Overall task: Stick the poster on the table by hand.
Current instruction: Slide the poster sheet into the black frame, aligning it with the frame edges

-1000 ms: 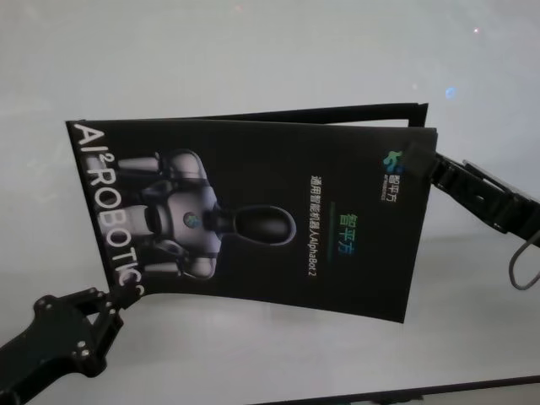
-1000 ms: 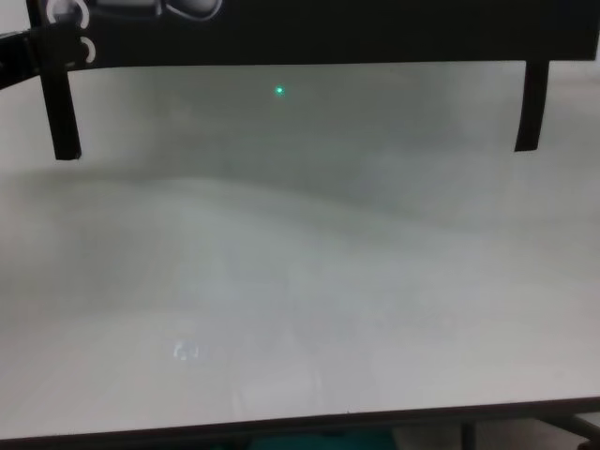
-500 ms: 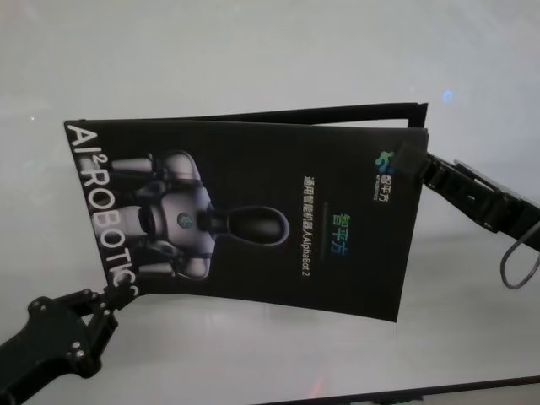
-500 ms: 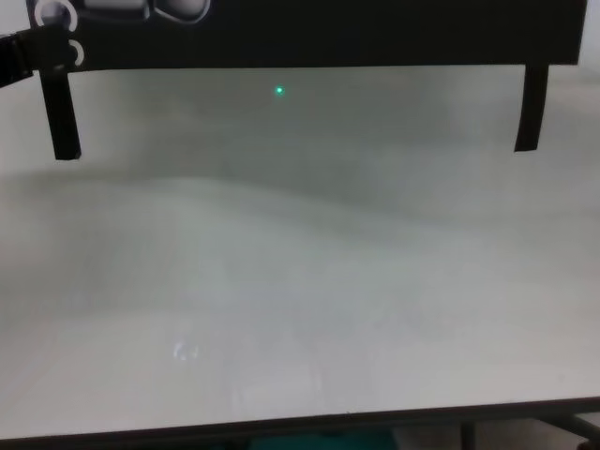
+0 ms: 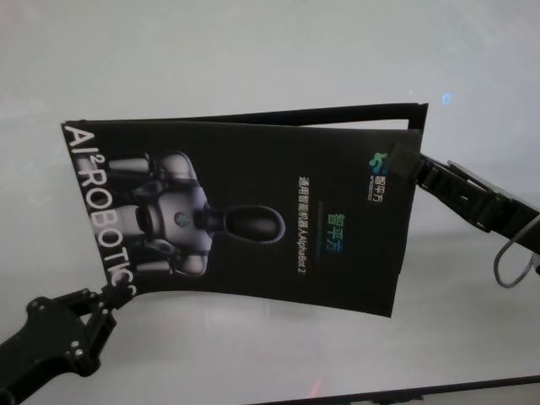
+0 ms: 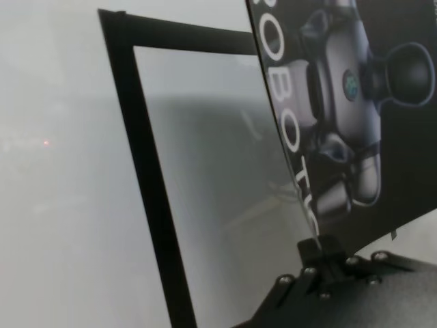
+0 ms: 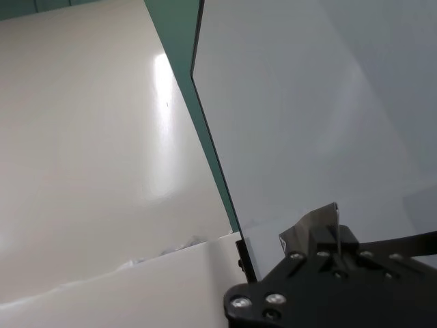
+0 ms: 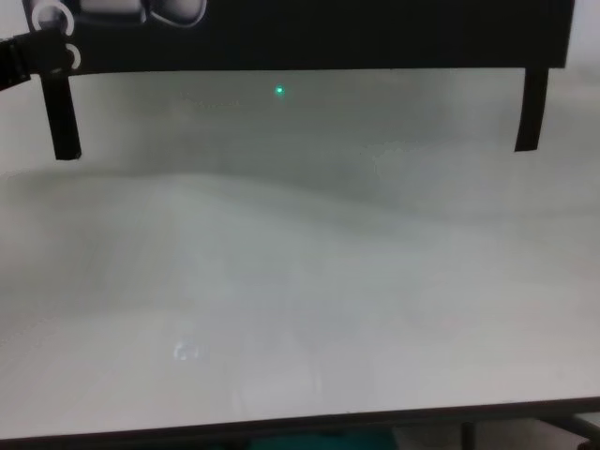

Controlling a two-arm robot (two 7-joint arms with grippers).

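While pinched, poster (image 5: 253,219) glossy black, bowed

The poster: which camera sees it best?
The head view: the whole poster shows, held by the left gripper and the right gripper. The left wrist view shows one lettered part, the chest view only its bottom edge, and the right wrist view only a sliver.

The poster (image 5: 253,219) hangs above the table (image 5: 253,59), the left gripper (image 5: 108,297) at its 7 o'clock corner, the right gripper (image 5: 396,159) at 2 o'clock.
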